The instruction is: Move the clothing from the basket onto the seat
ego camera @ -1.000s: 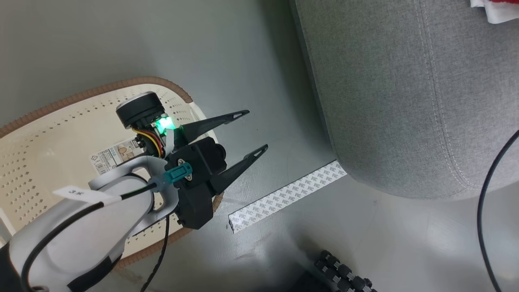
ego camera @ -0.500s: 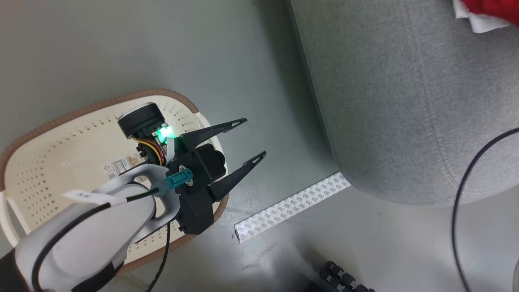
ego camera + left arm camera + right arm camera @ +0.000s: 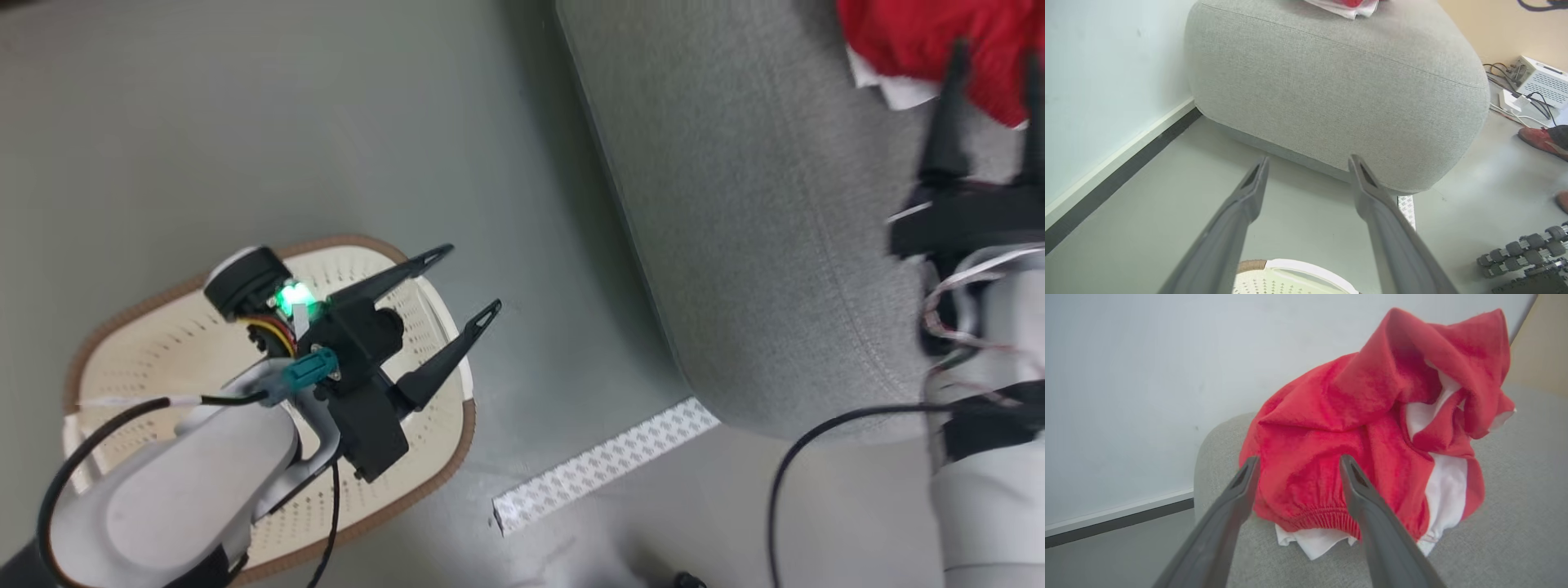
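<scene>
Panning over the past second, so shifting everything in the head view by camera motion and not by any move of the things. Now taking in the right tool (image 3: pixel 996 57) above the seat (image 3: pixel 759 204), with far more red cloth in frame than before.

Carrying the clothing (image 3: pixel 906 41) on top, well back from the rounded front edge: a red garment lying bunched over white pieces, all resting on the grey cushion.

Sitting on the floor at the lower left, well apart from that heap, the basket (image 3: pixel 155 359) — showing only bare cream wall and holes wherever the left arm is not covering it, so seemingly emptied, though partly hidden.

Judging by this: finishing a drop-off, quite possibly the last one.

Standing released, the right tool, fingers spread and gripping nothing. Pointing straight at the heap, with the red elastic hem lying just beyond the tips in the right wrist view — near, but touching or not being impossible to tell.

Hanging over the basket's rim on the side towards the seat, the left tool (image 3: pixel 473 275), likewise released and empty, aiming toward the seat's side.

Calling next, probably, for drawing the right tool back clear of the cloth without snagging that hem, then checking the hidden part of the basket for any leftover piece.
</scene>
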